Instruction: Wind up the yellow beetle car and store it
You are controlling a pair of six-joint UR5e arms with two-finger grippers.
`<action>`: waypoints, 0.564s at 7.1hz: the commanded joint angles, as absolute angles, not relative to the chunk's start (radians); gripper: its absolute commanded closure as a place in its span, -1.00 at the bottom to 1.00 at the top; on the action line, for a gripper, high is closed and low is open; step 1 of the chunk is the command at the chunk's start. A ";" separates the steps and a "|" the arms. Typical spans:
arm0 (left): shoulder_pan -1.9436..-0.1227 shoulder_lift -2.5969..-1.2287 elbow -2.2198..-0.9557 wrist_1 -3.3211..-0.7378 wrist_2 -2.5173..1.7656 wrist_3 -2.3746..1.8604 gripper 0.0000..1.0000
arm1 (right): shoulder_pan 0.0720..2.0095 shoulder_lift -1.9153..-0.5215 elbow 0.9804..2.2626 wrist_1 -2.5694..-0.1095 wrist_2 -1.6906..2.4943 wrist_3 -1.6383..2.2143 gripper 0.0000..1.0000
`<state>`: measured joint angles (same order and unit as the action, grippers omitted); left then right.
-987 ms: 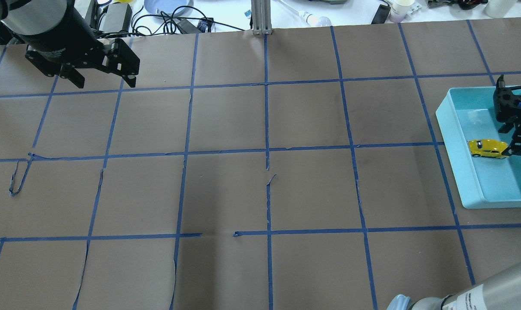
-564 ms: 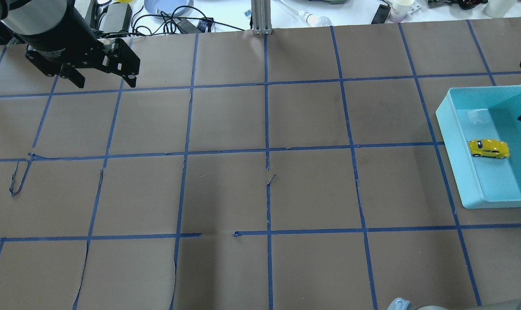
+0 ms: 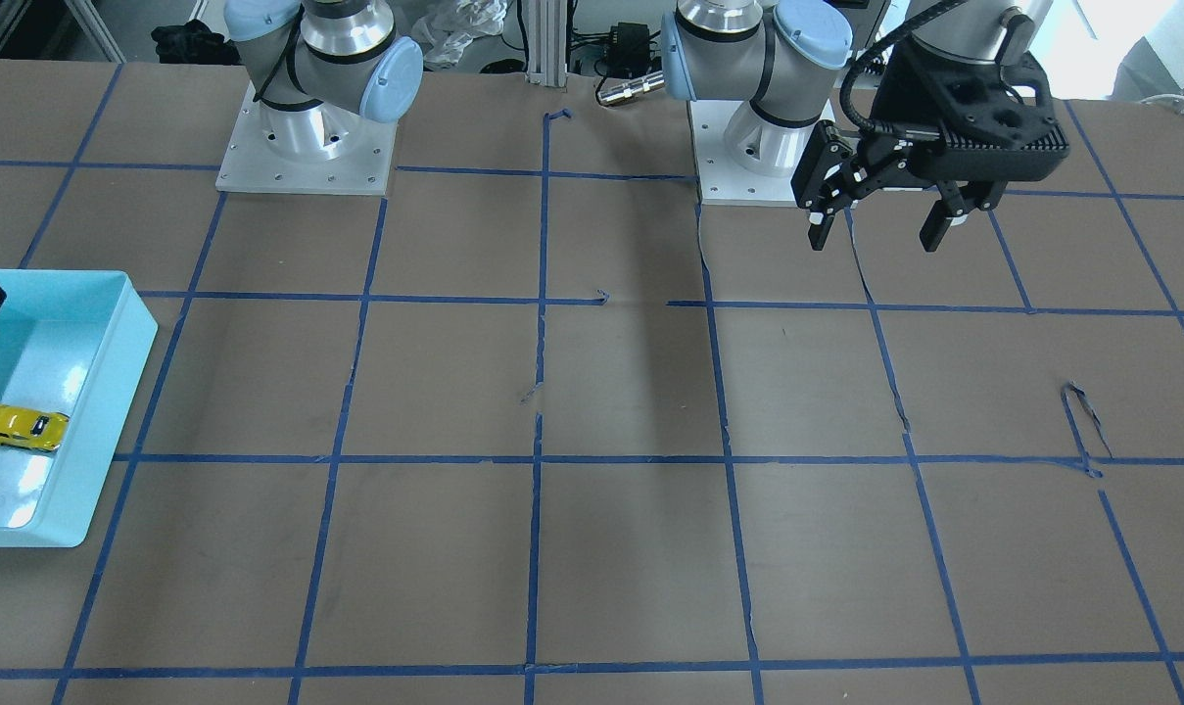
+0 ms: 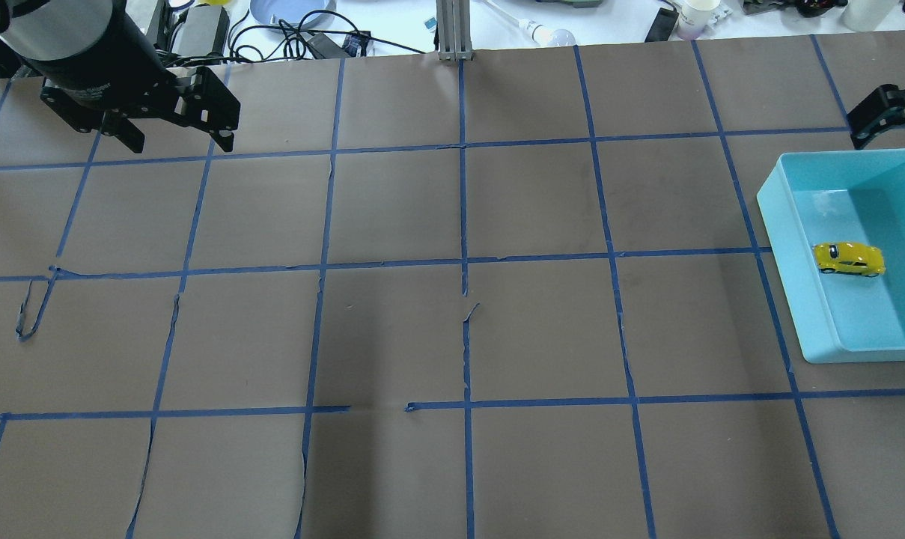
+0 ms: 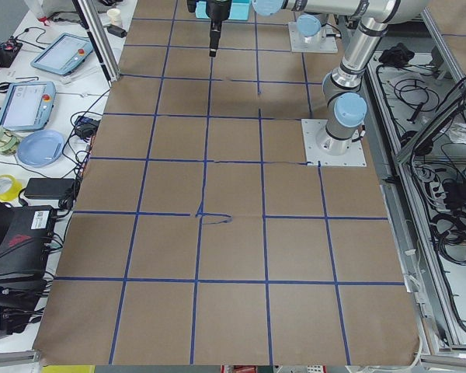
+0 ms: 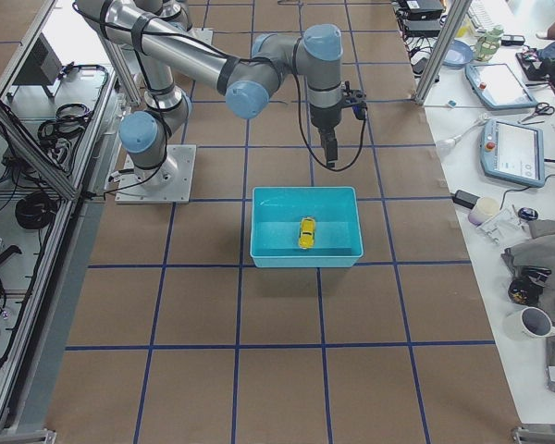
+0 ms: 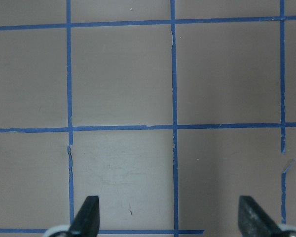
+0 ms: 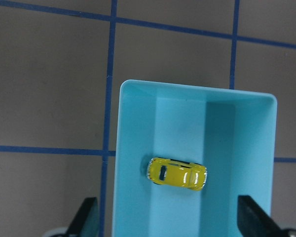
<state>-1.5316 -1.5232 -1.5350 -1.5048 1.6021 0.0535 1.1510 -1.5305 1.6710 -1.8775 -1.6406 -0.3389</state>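
Overhead exterior view: the yellow beetle car (image 4: 849, 259) rests on its wheels on the floor of the turquoise bin (image 4: 778, 224), at the right edge of the worktop (image 4: 452, 337). The right gripper (image 8: 167, 216) hangs above the bin with fingers spread wide, gripping nothing, apparently clear of the car. The left gripper (image 3: 875, 238) hovers well apart over the worktop, fingers wide, holding nothing.

Bright yellow beetle car (image 4: 849, 259) (dark windows, seemingly); turquoise bin (image 4: 781, 224); brown table (image 4: 392, 209), blue grid (image 4: 462, 224).

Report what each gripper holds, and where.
Nothing is held: the left gripper and right gripper are open and empty; the yellow beetle car lies free in the teal bin.
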 commanded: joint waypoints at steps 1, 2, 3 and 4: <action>-1.529 -1.523 -1.536 -1.505 1.603 0.054 -1.00 | 1.298 -1.601 1.661 -1.729 -1.641 0.025 -1.00; -1.532 -1.523 -1.536 -1.505 1.603 0.054 -1.00 | 1.372 -1.620 1.643 -1.674 -1.640 0.063 -1.00; -1.532 -1.523 -1.537 -1.505 1.603 0.054 -1.00 | 1.449 -1.621 1.638 -1.642 -1.638 0.137 -1.00; -1.532 -1.523 -1.537 -1.505 1.601 0.054 -1.00 | 1.507 -1.620 1.640 -1.643 -1.600 0.193 -1.00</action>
<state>-1.5322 -1.5232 -1.5365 -1.5048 1.6027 0.0537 1.4274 -1.6172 1.6425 -1.6613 -1.6294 0.1159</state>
